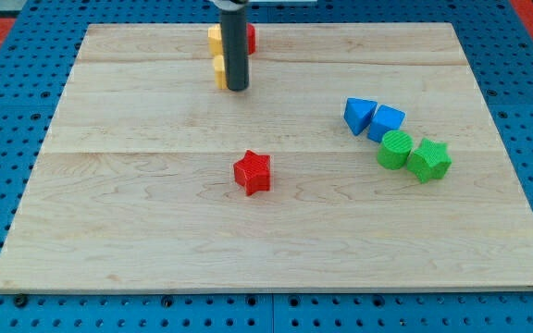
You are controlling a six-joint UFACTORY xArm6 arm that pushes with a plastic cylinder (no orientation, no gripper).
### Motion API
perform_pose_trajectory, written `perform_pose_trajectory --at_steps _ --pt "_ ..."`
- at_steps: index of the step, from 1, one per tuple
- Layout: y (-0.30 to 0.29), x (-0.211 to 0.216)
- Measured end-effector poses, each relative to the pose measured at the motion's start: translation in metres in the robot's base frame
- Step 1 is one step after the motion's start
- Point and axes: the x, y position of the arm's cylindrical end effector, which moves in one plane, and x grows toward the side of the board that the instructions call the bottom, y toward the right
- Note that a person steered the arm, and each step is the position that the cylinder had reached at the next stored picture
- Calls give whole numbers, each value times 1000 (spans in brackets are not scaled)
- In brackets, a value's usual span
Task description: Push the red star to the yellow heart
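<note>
The red star (253, 172) lies near the middle of the wooden board (137, 213). My tip (237, 89) is well above it in the view, near the board's top edge. The rod stands in front of yellow blocks (218, 70); one shows at its left, another (214, 39) higher up. Their shapes are mostly hidden, so I cannot tell which is the heart. A red block (251, 37) peeks out at the rod's right.
At the view's right sit a blue triangle (359, 115), a blue cube (387, 122), a green cylinder (396, 149) and a green star (429, 159), clustered together. Blue pegboard surrounds the board.
</note>
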Motion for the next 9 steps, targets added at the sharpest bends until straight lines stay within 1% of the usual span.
perform_pose_trajectory --at_steps 1,2,3,4,5,6,7,8,9 --pt "-7 -5" --pt "-24 12" --pt "-25 -3" --pt "-9 -17" --pt "-7 -26" --pt "50 17" --pt "120 123" --pt "122 212" --pt "15 185"
